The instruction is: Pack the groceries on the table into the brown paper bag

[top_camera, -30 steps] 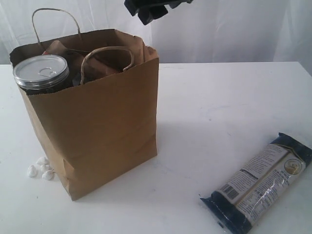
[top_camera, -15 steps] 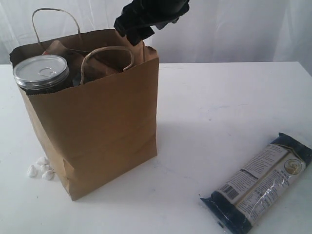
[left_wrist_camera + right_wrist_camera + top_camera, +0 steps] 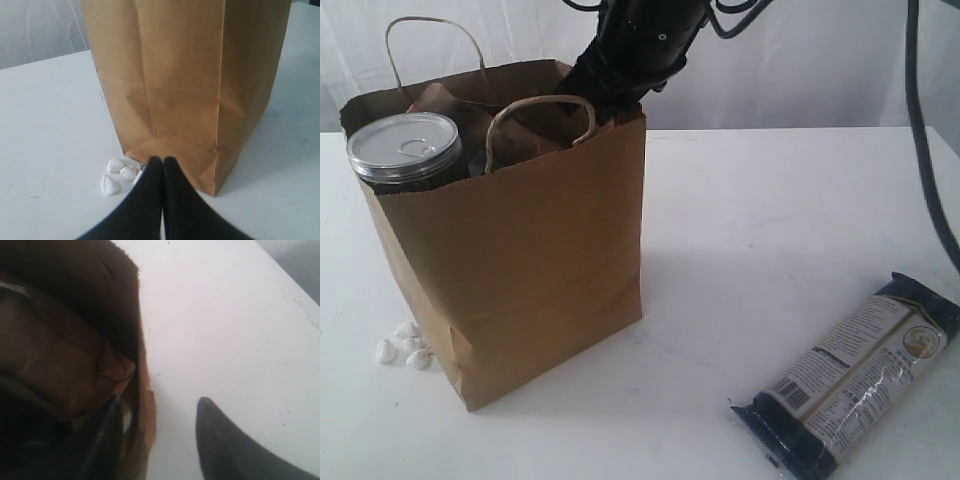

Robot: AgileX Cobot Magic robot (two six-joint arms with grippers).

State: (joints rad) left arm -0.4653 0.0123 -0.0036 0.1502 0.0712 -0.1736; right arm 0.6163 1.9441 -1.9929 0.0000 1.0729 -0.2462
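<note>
The brown paper bag (image 3: 520,260) stands upright on the left of the table (image 3: 770,220). A silver pull-tab can (image 3: 405,145) shows at its near left rim. The long dark-blue packet (image 3: 850,375) lies flat on the table at the front right. My right gripper (image 3: 605,100) is at the bag's back right rim. In the right wrist view it (image 3: 157,402) is open and straddles the bag's wall (image 3: 142,390), one finger inside and one outside. My left gripper (image 3: 162,159) is shut and empty, low by the bag's base (image 3: 190,75).
A few small white pebble-like pieces (image 3: 405,345) lie on the table at the bag's front left corner, also close to my left gripper (image 3: 117,175). The bag's two twisted handles (image 3: 540,115) stick up above its rim. A cable (image 3: 920,150) hangs at the right.
My right arm has come down from above the bag to its back right rim, and its jaws have narrowed somewhat. Bag, can and packet have not moved.
</note>
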